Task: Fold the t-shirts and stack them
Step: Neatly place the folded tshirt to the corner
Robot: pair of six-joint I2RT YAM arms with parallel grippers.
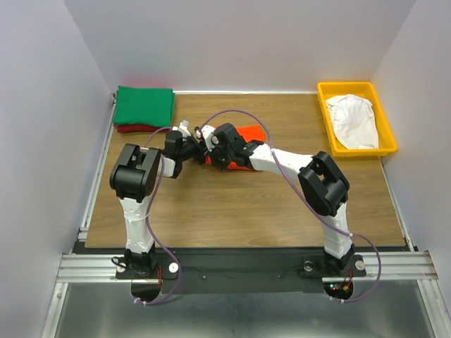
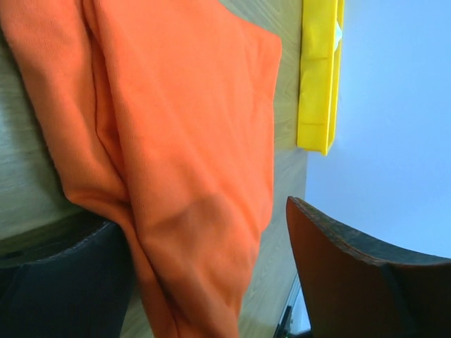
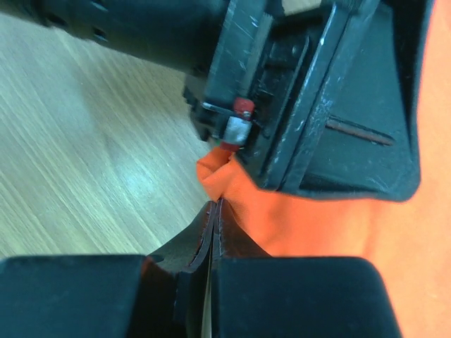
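plain orange t-shirt (image 2: 183, 141), plain yellow tray (image 2: 317, 70)

Wooden table (image 1: 232, 211): orange t-shirt (image 1: 252, 133) mid-far; dark red t-shirt (image 1: 135, 129), seemingly folded, far-left; yellow tray (image 1: 343, 86) far-right.

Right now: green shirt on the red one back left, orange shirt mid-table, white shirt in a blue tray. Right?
One slip: the tray is yellow, not blue, as the top view shows. The rest stands: green shirt on the red shirt back left, orange shirt mid-table, white shirt in the tray.
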